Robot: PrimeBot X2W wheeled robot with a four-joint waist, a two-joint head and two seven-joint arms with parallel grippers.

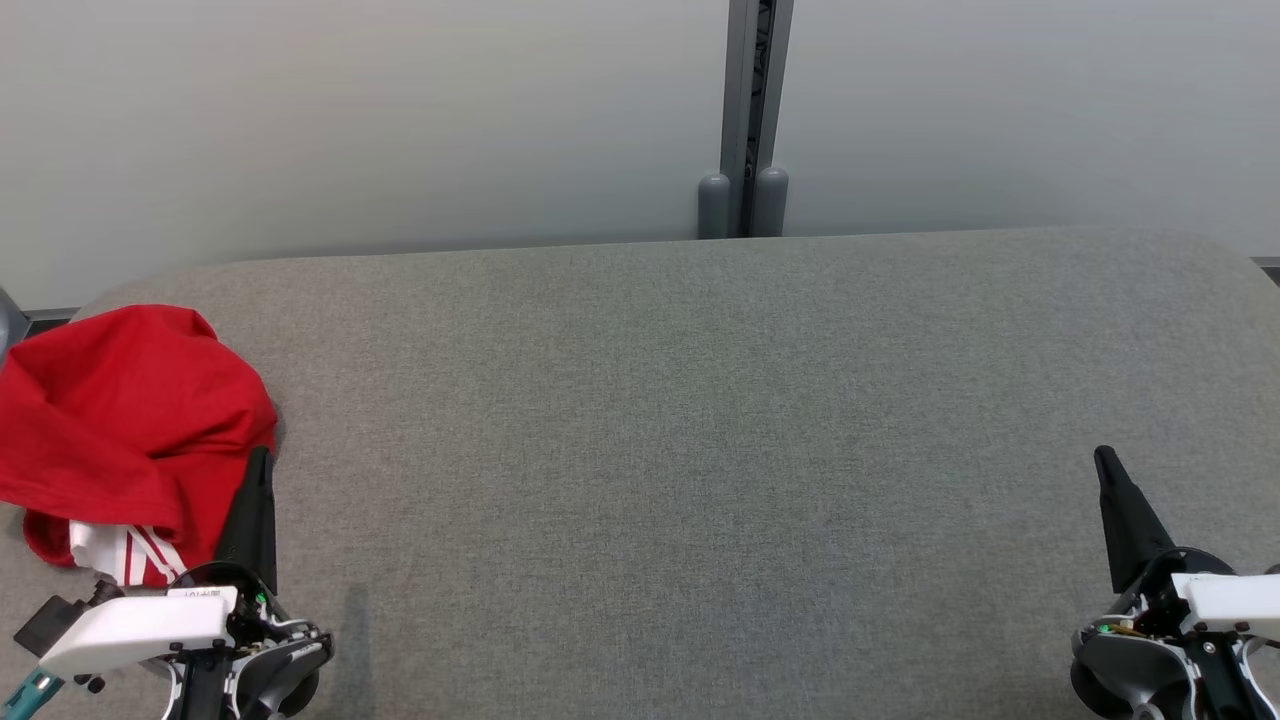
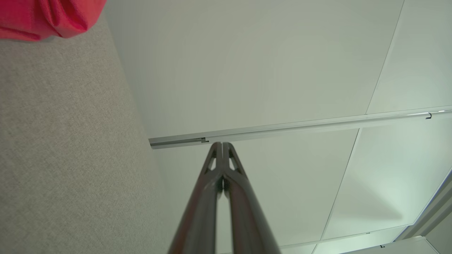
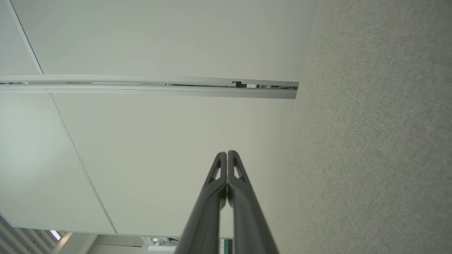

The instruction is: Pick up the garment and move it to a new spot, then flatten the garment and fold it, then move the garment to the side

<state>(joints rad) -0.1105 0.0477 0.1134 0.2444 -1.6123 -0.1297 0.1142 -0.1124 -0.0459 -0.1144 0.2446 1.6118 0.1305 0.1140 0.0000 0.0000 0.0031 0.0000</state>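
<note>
Item 1: red cloth garment (image 1: 130,420) with white striped trim, a crumpled heap on the left end of the grey fabric-covered counter (image 1: 680,450).
Item 2: left pincer (image 1: 260,458), dark fingers clenched together, empty, over the counter's near left part, just beside the heap.
Item 3: right pincer (image 1: 1104,458), clenched, empty, over the counter's near right part.

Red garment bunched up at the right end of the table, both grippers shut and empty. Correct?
Not quite. The garment lies at the left end of the table, beside the left gripper, as the head view shows. That gripper and the right gripper are indeed shut and empty.
</note>
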